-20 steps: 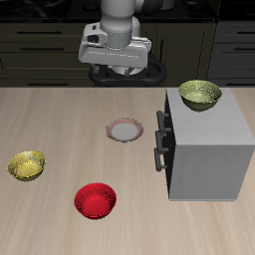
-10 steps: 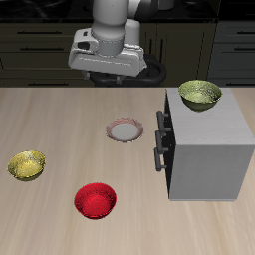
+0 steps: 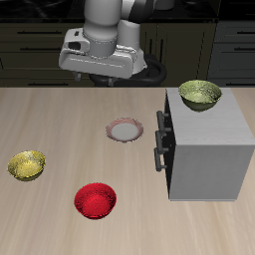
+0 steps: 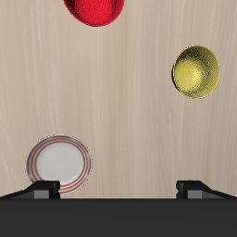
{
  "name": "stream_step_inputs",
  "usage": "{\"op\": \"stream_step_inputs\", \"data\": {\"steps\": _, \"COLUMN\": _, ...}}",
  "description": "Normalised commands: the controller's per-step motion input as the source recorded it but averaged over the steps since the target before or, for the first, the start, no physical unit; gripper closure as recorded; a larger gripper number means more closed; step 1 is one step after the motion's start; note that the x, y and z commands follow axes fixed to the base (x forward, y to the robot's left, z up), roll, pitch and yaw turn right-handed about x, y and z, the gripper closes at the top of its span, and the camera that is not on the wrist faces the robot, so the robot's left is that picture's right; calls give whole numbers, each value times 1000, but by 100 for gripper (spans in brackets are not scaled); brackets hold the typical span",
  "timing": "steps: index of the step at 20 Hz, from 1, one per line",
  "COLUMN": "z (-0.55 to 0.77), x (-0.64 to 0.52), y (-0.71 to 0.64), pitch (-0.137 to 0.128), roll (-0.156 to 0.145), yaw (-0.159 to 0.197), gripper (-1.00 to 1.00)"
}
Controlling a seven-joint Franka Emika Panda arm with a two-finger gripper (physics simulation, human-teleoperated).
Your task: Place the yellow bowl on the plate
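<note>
Exterior view: yellow bowl (image 3: 27,165) at left edge of frame, alone on table (image 3: 60,120), untouched. Plate (image 3: 126,129) at centre, well apart. Gripper (image 3: 104,72) high at upper centre; jaws spread wide, empty. Your risks: mistaking olive-green bowl (image 3: 200,95) on grey cabinet (image 3: 204,149) for target; descending off-centre, tipping shallow rim; clipping red bowl (image 3: 96,199) during carry.

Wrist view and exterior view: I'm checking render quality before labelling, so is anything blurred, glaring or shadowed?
Exterior view: sharp and evenly lit; the grey cabinet casts no visible shadow on the table, and the yellow bowl shows small glossy highlights. Wrist view: equally crisp, no blur; the plate and red bowl are cleanly edged, the latter cropped by the frame.
</note>
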Motion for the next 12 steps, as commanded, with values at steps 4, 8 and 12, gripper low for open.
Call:
{"op": "stream_step_inputs", "data": {"steps": 4, "z": 68, "x": 205, "y": -327, "pitch": -6, "roll": -61, "yaw": -8, "gripper": -100}}
{"op": "stream_step_inputs", "data": {"steps": 8, "z": 60, "x": 202, "y": -259, "pitch": 2, "roll": 14, "yaw": -8, "gripper": -100}}
{"op": "stream_step_inputs", "data": {"steps": 12, "z": 158, "x": 134, "y": -161, "pitch": -45, "roll": 12, "yaw": 7, "gripper": -100}}
